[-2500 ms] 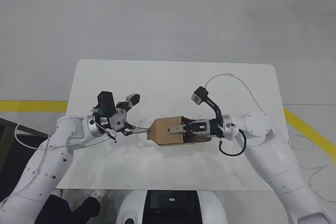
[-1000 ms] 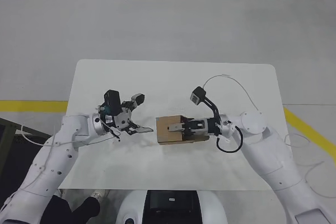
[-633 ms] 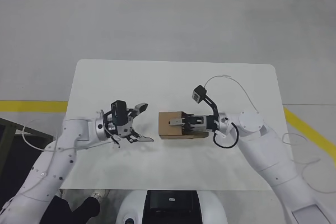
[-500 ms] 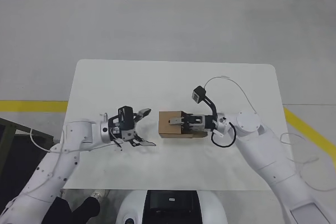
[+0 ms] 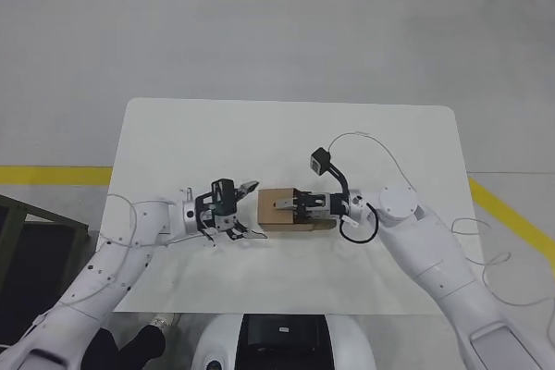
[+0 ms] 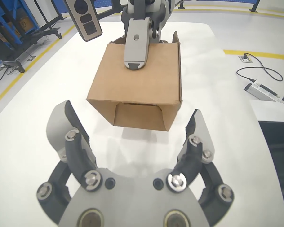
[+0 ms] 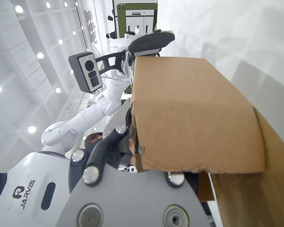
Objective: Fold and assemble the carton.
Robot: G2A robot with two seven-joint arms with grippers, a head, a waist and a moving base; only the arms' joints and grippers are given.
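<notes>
Two arms face each other across the middle of the white worktop (image 5: 259, 129), with the carton (image 5: 282, 209) between them. The carton is brown cardboard, opened into a rectangular sleeve held on its side, roughly over the worktop's centre and a little toward the robot.

The right jaws pinch its upper panel at the end nearer the right arm (image 5: 416, 231). One of the fingers (image 6: 134, 45) lies flat on top of the panel and the other is tucked inside the sleeve, so the cardboard is clamped between them. Short flaps stand up at that same end, one on either side of the finger.

The opposite end is open and turned toward the left arm (image 5: 129, 245). Its side flap curls inward, and a narrow flap is folded in under the top edge. That open end is held well clear of the worktop, with a shadow under it; I cannot tell whether the far end touches.

The left jaws are spread wide, just beside the open end and level with it. Their fingertips (image 6: 61, 119) stop short of the cardboard and do not touch it.

A dark camera module (image 6: 83, 22) juts from the right wrist above the carton. A grey power adapter (image 6: 261, 89) with a black cord lies on the floor beyond the worktop's edge.
</notes>
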